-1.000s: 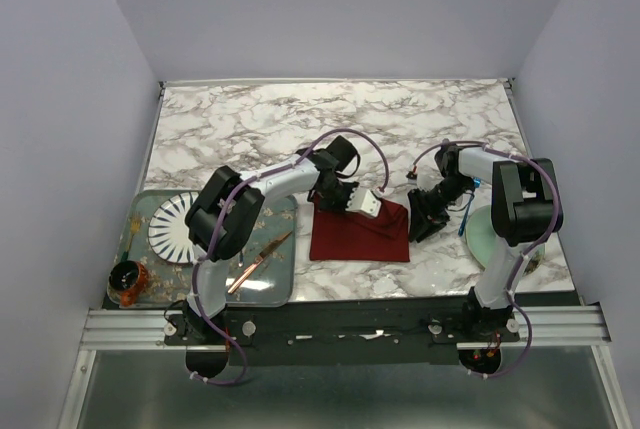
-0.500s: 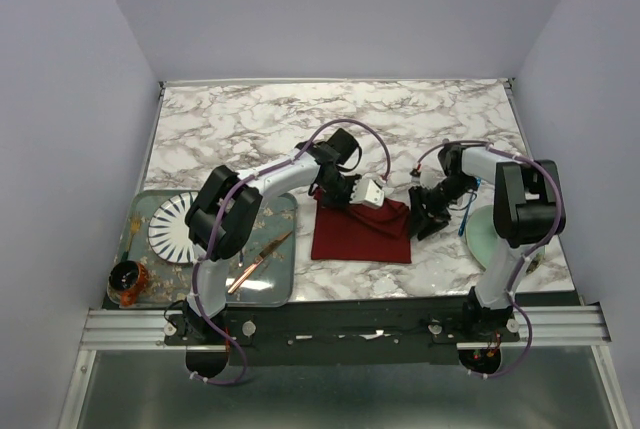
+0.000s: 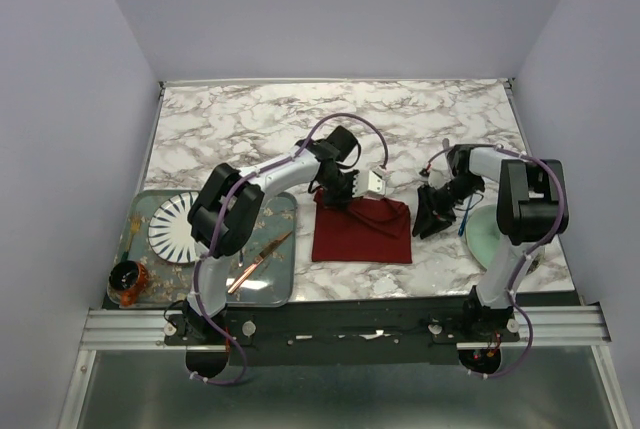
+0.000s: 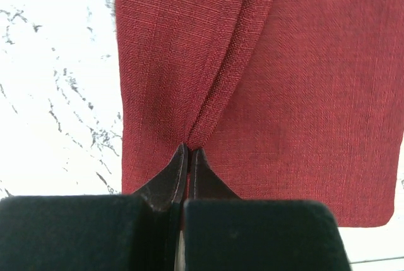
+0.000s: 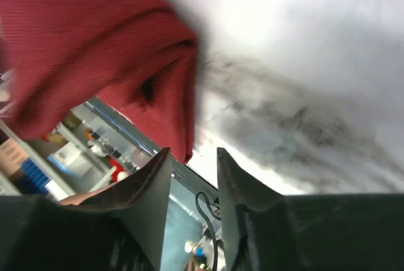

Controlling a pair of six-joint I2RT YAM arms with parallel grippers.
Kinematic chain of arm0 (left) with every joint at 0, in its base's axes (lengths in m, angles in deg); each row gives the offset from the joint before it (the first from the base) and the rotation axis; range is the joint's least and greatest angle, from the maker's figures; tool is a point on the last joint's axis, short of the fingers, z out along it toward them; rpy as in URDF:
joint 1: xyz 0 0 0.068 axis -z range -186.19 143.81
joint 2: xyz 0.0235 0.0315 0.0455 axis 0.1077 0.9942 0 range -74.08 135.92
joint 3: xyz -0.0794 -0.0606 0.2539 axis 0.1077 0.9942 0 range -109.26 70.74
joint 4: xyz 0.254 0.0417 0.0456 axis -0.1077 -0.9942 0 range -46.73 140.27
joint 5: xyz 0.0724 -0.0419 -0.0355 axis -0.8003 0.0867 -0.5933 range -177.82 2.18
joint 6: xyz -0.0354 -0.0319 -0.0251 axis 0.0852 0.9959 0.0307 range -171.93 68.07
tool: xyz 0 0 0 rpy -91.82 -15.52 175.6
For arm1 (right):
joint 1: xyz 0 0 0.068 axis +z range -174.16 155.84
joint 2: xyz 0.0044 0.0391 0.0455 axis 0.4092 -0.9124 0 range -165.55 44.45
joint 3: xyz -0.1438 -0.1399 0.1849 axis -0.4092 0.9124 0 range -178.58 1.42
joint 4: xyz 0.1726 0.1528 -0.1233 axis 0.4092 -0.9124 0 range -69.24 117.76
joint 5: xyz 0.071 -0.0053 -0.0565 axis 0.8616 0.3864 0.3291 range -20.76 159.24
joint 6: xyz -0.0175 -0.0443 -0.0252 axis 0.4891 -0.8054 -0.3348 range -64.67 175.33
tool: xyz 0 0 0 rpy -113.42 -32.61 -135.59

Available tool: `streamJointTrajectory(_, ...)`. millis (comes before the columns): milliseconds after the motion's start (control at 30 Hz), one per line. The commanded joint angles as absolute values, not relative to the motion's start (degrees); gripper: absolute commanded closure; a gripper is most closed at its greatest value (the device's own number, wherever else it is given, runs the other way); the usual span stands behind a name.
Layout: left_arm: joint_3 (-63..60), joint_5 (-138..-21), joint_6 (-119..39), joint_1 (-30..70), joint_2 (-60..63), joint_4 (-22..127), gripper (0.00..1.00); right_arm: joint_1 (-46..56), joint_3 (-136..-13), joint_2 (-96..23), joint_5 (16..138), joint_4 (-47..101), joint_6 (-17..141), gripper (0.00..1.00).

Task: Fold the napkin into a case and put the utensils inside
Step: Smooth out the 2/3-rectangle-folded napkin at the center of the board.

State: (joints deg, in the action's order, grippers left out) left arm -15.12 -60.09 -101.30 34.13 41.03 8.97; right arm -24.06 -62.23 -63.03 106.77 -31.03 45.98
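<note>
The dark red napkin (image 3: 361, 233) lies folded on the marble table between the two arms. My left gripper (image 3: 337, 199) is at its far left corner. In the left wrist view the gripper (image 4: 189, 150) is shut on a raised pleat of the napkin (image 4: 297, 88). My right gripper (image 3: 426, 219) is at the napkin's right edge, open. In the right wrist view a napkin (image 5: 95, 37) corner hangs just past the open right gripper (image 5: 193, 155), not pinched. A slim blue-handled fork (image 3: 467, 216) shows right of the right gripper. The other utensil is hidden.
A pale green plate (image 3: 491, 239) sits at the right table edge under the right arm. A tray (image 3: 281, 287) on the left holds a white striped plate (image 3: 171, 226) and a copper knife (image 3: 258, 261). A dark jar (image 3: 127, 280) stands at the tray's front left.
The left gripper has stayed closed on the napkin's far left corner and lifted a little. The right gripper has shifted slightly right, and the napkin's right side lies flatter.
</note>
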Motion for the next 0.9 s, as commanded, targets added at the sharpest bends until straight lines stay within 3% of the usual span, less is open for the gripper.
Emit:
streamJointTrajectory(0, -18.1, -57.4, -95.5, 33.1, 42.2, 9.1, 1.00, -23.9, -61.7, -67.3, 108.3, -30.5, 47.2, 0.59)
streamJointTrajectory(433, -18.6, -54.2, -87.1, 32.6, 42.1, 10.4, 1.00, -23.9, -63.3, -70.5, 110.9, -29.0, 48.8, 0.78)
streamJointTrajectory(867, -15.2, -54.2, -85.9, 35.5, 41.1, 11.3, 1.00, -23.9, -63.6, -70.7, 111.4, -29.4, 48.6, 0.79)
